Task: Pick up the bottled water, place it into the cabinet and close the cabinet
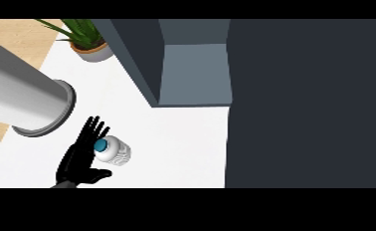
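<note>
item: bottled water [115,151], standing upright on the white counter [176,145], blue cap facing up, well apart from the open cabinet [192,73]. likely behaving as a light, stiff, smooth-sided thing that is prone to tipping; the ribbed body below the cap is looking like the best place to take hold. left hand [81,158]: fingers spreading straight, lying just beside the bottle and holding nothing. right hand: not showing. also present: potted plant [89,40], grey cylinder [33,100].
</note>
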